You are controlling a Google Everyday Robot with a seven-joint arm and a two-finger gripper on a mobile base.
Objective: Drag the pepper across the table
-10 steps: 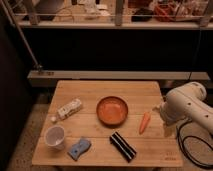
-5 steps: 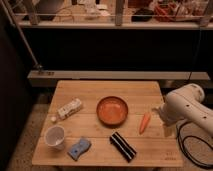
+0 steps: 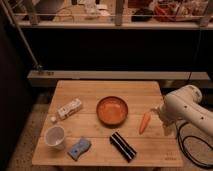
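Note:
The pepper [image 3: 144,121], a slim orange-red tapered vegetable, lies on the light wooden table [image 3: 100,91] towards its right edge, just right of the round orange-brown bowl [image 3: 112,110]. My gripper [image 3: 158,113] sits at the end of the white arm [image 3: 186,107] that comes in from the right. It is over the table's right edge, close to the right of the pepper's upper end. I cannot tell whether it touches the pepper.
A white cup [image 3: 55,136] stands at the front left, with a blue object [image 3: 79,148] beside it. A black bar-shaped object [image 3: 123,146] lies at the front middle. A pale packet [image 3: 69,108] and a small white item [image 3: 53,119] lie at the left. A railing runs behind.

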